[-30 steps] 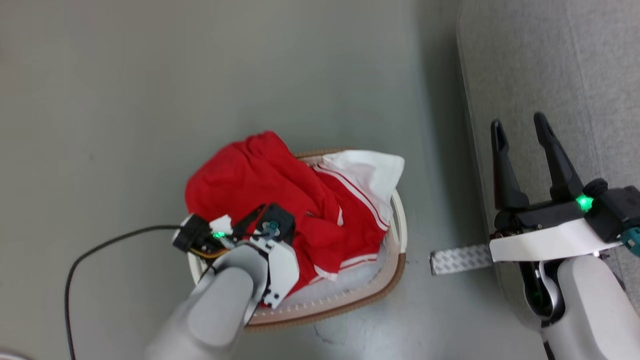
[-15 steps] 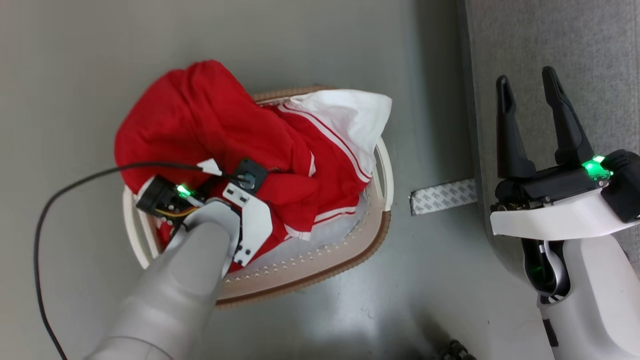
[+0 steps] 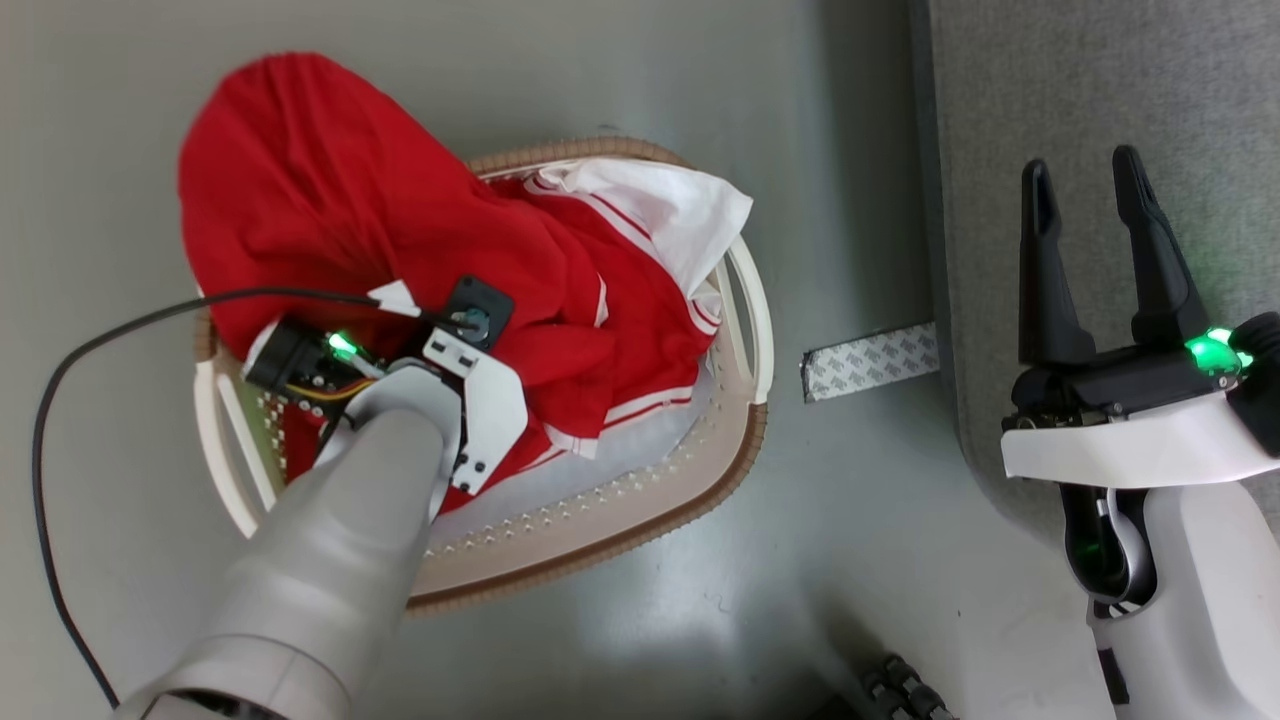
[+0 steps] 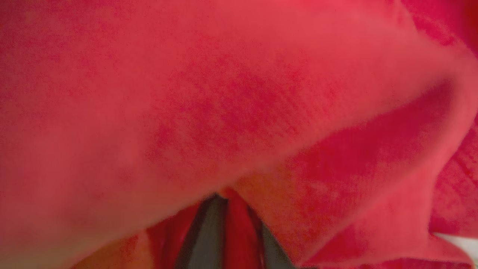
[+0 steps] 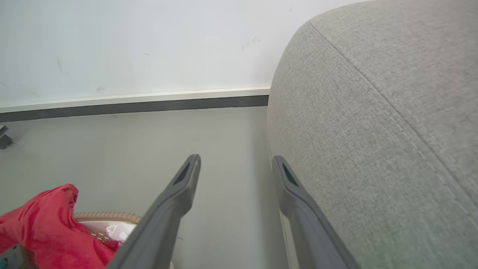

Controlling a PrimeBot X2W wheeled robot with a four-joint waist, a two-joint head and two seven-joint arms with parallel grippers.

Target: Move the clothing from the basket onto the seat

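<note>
Nearest, the pale left forearm (image 3: 330, 560) is seen reaching down and away into the basket (image 3: 600, 535), which stands on the grey floor (image 3: 620, 80) at the left of the scene. A black cable (image 3: 100, 330) is looped from the wrist out over the floor to the left. The left gripper (image 4: 235, 209) is buried in the clothing (image 3: 330, 200). In the left wrist view its two dark fingers (image 4: 207, 235) are drawn close together, with a fold of red cloth pinched between them, so the clothing is held. Little else can be made out there, as the lens is pressed against blurred red fabric.

The clothing is heaped in the basket, partly over a pale sheet (image 3: 620, 465) that lines the near side. Its red bulk is bunched toward the far left, where it is raised over the brown rim. Its white panel (image 3: 670, 205) is draped over the far right rim, and thin white stripes are seen beside it and along the near hem.

To the right, the right gripper (image 3: 1080, 165) is held over the left edge of the seat (image 3: 1100, 80), fingers spread wide, pointing away, and nothing is gripped. A strip of patterned tape (image 3: 868, 362) is laid on the floor between basket and seat, touching the seat's base. The seat lies well apart from the clothing.

Farthest, in the right wrist view, a dark skirting board (image 5: 134, 106) and a white wall (image 5: 130, 45) are seen beyond the floor.
</note>
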